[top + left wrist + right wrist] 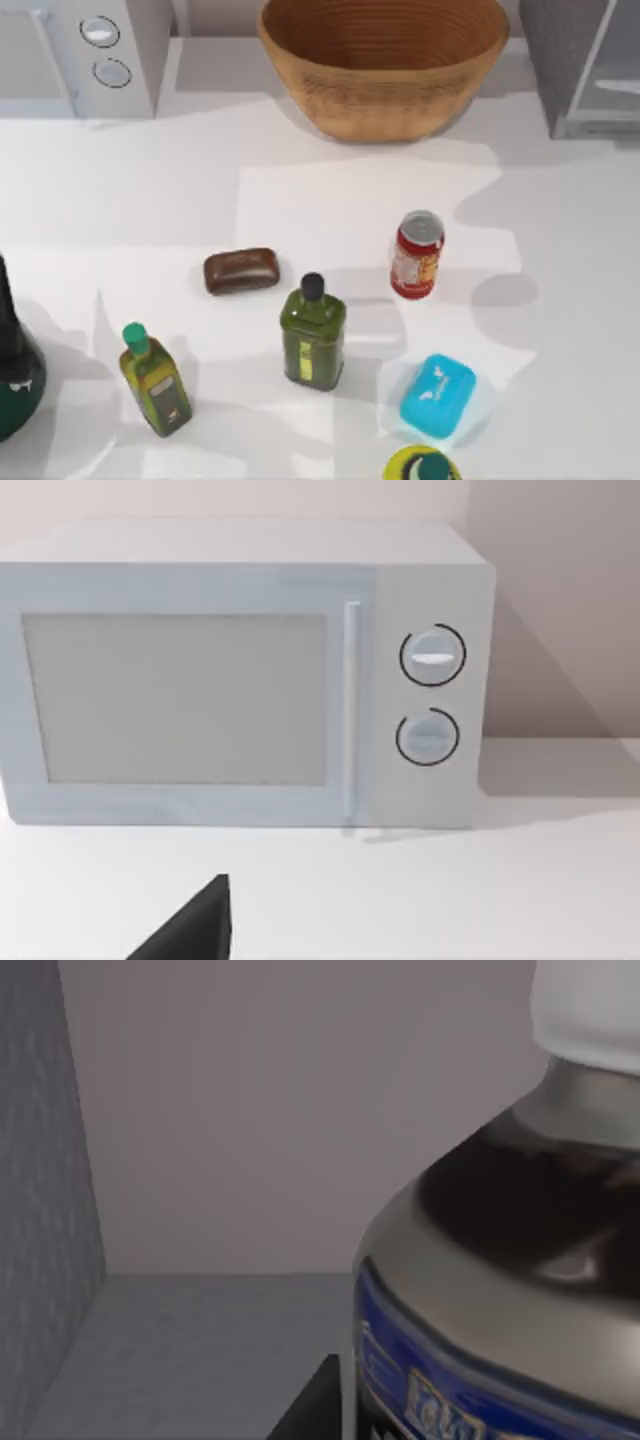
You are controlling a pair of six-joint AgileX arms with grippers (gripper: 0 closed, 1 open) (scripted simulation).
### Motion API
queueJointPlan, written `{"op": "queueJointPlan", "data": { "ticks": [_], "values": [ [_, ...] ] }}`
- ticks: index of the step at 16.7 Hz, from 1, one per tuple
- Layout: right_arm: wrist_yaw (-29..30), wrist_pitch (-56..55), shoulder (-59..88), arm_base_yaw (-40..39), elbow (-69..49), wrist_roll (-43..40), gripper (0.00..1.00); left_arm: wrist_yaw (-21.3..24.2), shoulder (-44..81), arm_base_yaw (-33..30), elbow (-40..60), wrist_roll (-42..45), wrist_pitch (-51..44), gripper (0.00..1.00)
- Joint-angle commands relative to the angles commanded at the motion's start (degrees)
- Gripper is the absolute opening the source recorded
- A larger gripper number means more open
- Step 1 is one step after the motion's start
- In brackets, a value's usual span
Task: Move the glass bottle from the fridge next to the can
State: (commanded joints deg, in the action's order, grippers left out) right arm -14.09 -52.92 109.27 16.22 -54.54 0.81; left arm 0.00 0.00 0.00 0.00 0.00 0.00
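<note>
That glass bottle (500, 1260) looks heavy, slick, breakable; grab the body below the shoulder, can't tell right pincer's state

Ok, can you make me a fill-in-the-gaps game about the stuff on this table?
1. The red can has a ____ top.
2. The big brown basket sits at the back, between the fridge and the grey box with two round ____.
3. The green square bottle wears a ____ cap.
4. In the right wrist view, the glass bottle stands inside the fridge, with a ____ label.

Missing words: silver; knobs; black; blue
</note>
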Motion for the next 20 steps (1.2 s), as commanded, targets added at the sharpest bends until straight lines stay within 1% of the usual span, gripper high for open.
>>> {"op": "queueJointPlan", "data": {
  "ticks": [2,4,10,12,15,20],
  "values": [
    [-0.96,-2.21,-4.22,0.80,6.29,0.01,0.00,0.00,0.00,0.00,0.00,0.00,0.00,1.00],
    [-1.67,-3.86,-7.34,1.38,10.14,0.01,0.00,0.00,0.00,0.00,0.00,0.00,0.00,1.00],
    [-1.76,-4.49,-8.27,1.15,11.46,0.11,0.00,0.00,0.00,0.00,0.00,0.00,0.00,1.00],
    [0.20,-6.42,-7.72,-0.79,12.67,0.08,0.00,0.00,0.00,0.00,0.00,0.00,0.00,1.00],
    [7.49,-12.36,-6.36,-7.85,17.22,-0.02,0.00,0.00,0.00,0.00,0.00,0.00,0.00,1.00],
    [26.13,-24.83,-5.07,-26.79,28.61,-0.34,0.00,0.00,0.00,0.00,0.00,0.00,0.00,1.00]
  ]
}}
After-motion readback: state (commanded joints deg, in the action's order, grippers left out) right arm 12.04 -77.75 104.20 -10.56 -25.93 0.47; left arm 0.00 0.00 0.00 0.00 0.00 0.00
